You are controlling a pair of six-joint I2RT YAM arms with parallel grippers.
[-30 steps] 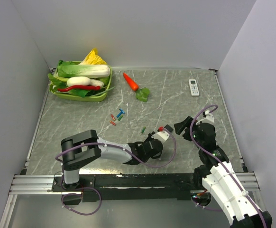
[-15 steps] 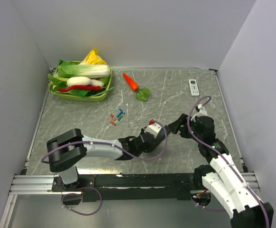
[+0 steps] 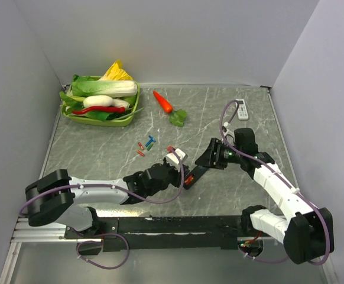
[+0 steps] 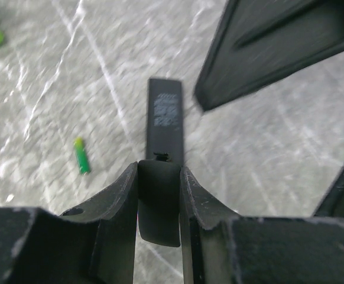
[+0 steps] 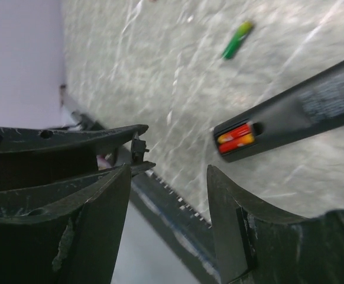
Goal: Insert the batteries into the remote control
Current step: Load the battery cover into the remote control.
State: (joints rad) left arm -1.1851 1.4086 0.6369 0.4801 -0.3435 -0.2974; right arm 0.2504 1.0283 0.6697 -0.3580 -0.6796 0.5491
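- Left wrist: left claw clenched on black cover piece; remote control mid-frame.
- Right claw released; batteries look seated.
- Judged next: square piece to remote's open end, slide flat.

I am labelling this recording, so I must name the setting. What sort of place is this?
Probably a robot test cell: a marble-patterned table boxed in by plain pale walls, two arms bolted to a metal rail at its near edge, and toy-like vegetables in a green tray.

The grey table carries a vegetable tray upper left, carrot, white remote upper right, batteries and black remote centre.
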